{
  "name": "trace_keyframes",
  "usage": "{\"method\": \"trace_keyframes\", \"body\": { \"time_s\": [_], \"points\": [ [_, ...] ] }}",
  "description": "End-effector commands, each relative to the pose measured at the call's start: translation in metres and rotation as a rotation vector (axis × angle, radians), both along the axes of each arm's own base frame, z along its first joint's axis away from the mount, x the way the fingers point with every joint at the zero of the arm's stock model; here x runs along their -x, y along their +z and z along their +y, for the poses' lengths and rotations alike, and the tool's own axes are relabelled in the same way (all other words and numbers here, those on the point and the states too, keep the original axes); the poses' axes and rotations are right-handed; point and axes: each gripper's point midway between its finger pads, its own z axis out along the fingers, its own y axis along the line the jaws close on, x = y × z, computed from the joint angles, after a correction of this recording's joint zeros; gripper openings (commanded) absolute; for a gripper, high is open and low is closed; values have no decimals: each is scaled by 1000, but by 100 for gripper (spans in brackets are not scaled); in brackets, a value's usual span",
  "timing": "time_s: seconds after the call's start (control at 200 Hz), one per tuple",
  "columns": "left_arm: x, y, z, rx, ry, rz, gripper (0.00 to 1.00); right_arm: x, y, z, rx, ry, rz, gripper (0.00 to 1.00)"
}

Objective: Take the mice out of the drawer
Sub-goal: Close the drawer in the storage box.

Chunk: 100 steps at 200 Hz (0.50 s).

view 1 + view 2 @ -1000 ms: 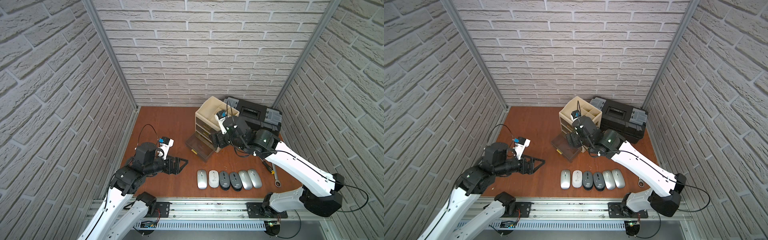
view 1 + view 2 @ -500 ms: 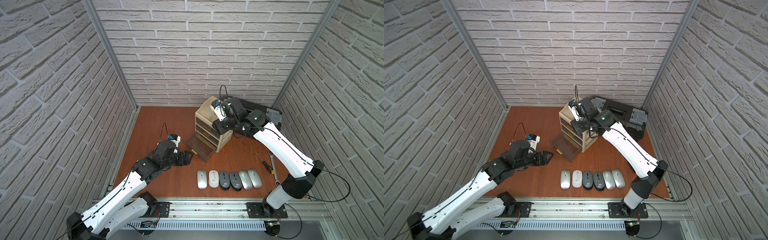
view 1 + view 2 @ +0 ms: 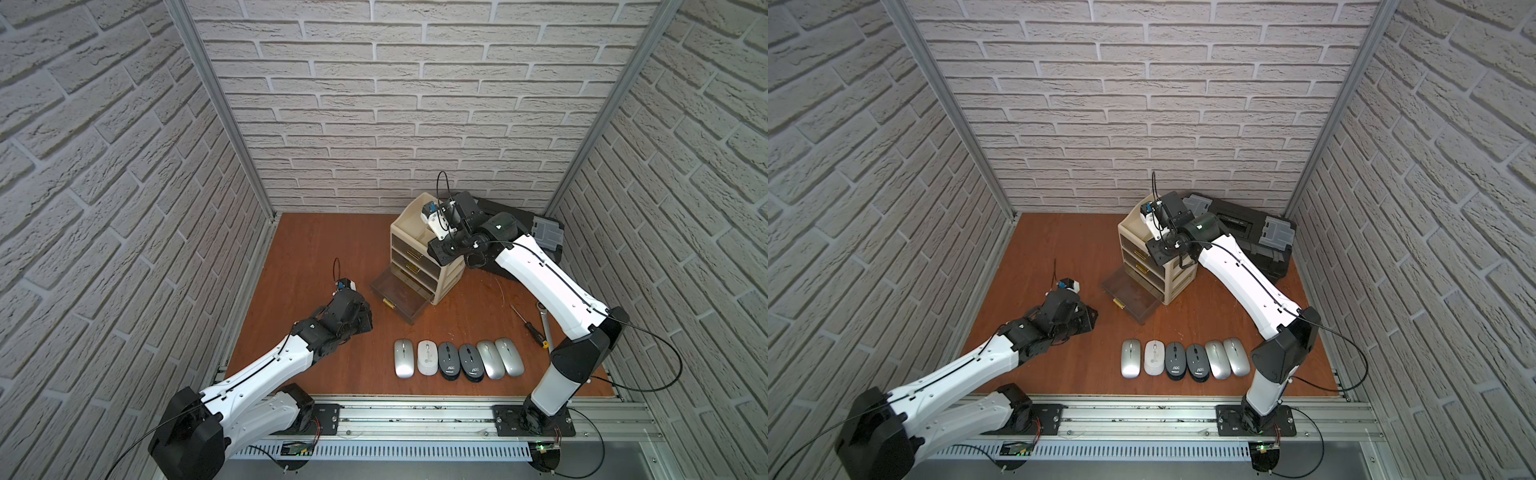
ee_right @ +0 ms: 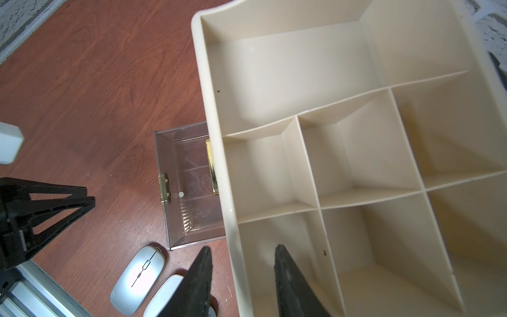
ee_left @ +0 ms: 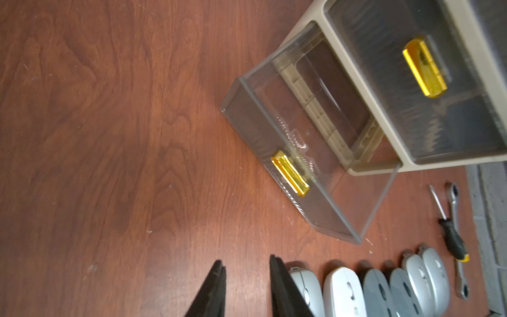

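The left gripper [image 5: 246, 260] is seen with its jaws slightly apart and nothing between them. It is held low over the bare worktop [image 3: 316, 249], near the open drawer and the silver end of the row of mice. The right gripper [image 4: 241, 249] is likewise parted and empty. It is poised above the cream drawer organizer [image 3: 446, 276], whose rim is seen between the jaws in the right wrist view, though no contact can be made out.

The bottom drawer [image 3: 401, 293] is pulled out of the organizer. Through its clear walls only a bare floor is shown in both wrist views. The open compartments on top of the organizer are empty too. The two upper drawers are shut, and nothing can be discerned behind their smoked fronts.

Six mice [image 3: 1176, 360] are laid side by side on the worktop towards the front edge, apart from the drawer. In order they are a silver mouse [image 3: 404, 358], a white mouse [image 3: 428, 357], two dark grey ones with white logos, and two more silver ones pressed close together. A screwdriver [image 3: 530, 328] and a ratchet wrench [image 3: 545, 328] lie just beyond the row, beside the right arm.

The task is judged to be essentially finished, since nothing is left in the open drawer to be lifted out. At most, the arms are to be drawn back.
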Motion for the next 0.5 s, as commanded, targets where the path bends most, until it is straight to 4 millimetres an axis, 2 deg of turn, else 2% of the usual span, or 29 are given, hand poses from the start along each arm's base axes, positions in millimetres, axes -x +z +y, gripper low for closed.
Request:
{"method": "trace_keyframes", "body": {
  "time_s": [0.0, 0.28, 0.495],
  "points": [
    [-21, 11, -11, 39, 16, -91, 29, -2, -5, 3, -1, 20, 13, 37],
    [-41, -7, -18, 40, 7, -85, 25, -8, -18, 3, 19, 19, 41, 30],
    [-55, -23, -23, 51, 6, -82, 21, -10, -24, 3, 25, 27, 55, 20]
  ]
}}
